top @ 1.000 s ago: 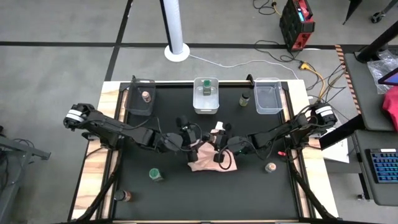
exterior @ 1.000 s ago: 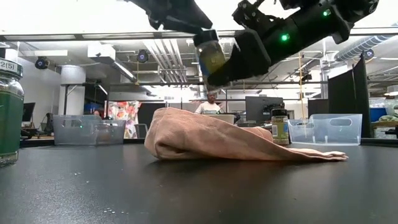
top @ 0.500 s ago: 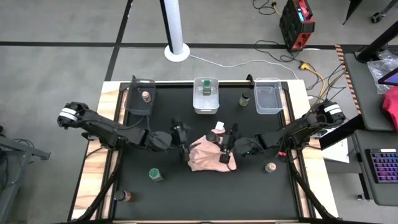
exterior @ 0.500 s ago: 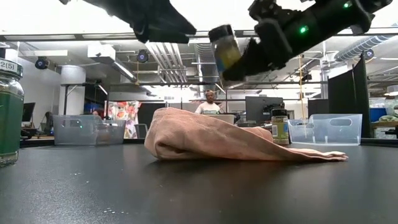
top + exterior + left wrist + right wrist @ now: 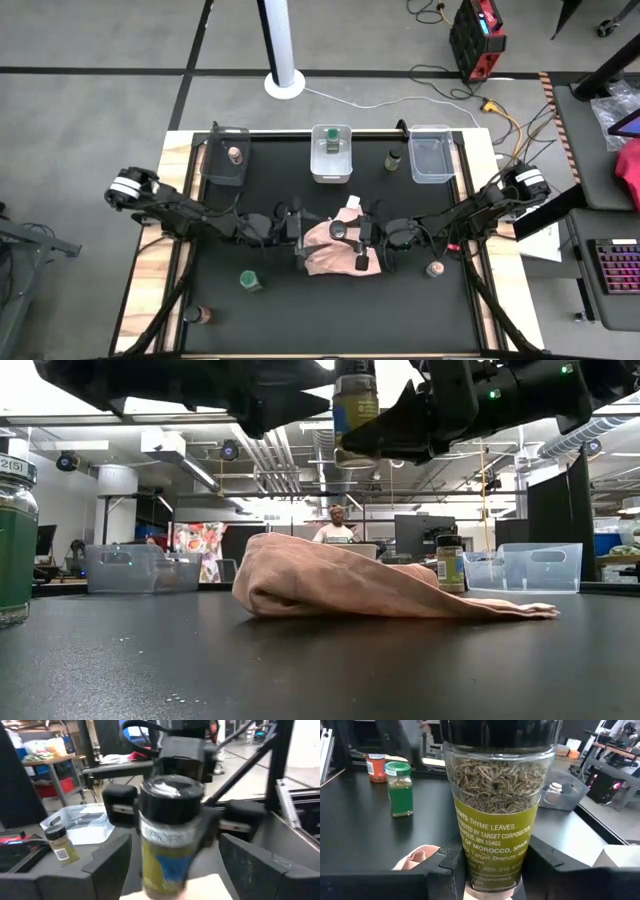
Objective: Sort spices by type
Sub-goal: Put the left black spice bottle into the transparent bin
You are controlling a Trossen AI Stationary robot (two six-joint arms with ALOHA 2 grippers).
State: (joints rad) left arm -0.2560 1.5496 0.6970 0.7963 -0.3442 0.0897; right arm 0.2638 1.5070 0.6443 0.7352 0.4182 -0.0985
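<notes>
From above, the right gripper (image 5: 343, 229) is hanging over the pink cloth (image 5: 328, 256) at the middle of the black table (image 5: 400, 310), pinching a black-lidded thyme jar (image 5: 341, 228). The left gripper (image 5: 297, 222) is sitting just beside it over the cloth's left edge, its fingers spread and holding nothing. Three clear bins are lining the far edge: the left bin (image 5: 223, 166) is holding a tan-lidded jar (image 5: 234, 154), the middle bin (image 5: 331, 167) a green-lidded jar (image 5: 332, 143), and the right bin (image 5: 431, 168) is showing no jar. Another dark-lidded jar (image 5: 393, 158) is standing between the middle and right bins. Nearer the front, a green-lidded jar (image 5: 248, 281), a tan-lidded jar (image 5: 435, 269) and a jar at the left corner (image 5: 203, 316) are standing well apart.

At table height, the thyme jar (image 5: 356, 410) is hanging upright above the rumpled cloth (image 5: 350, 592), clear of it, with dark arm parts on either side. A person (image 5: 337, 525) is sitting in the room behind, under ceiling pipes and lights. A large green jar (image 5: 17, 540) is cut off at the left edge.

The left wrist camera is facing the jar's black lid (image 5: 172, 800), blurred, with the right gripper's fingers (image 5: 120, 802) clamped at its sides.

The right wrist camera is showing the jar's label reading thyme leaves (image 5: 497, 820); its lid is cut off. A green-lidded jar (image 5: 400, 787) and a red-labelled jar (image 5: 376, 766) are standing beyond.
</notes>
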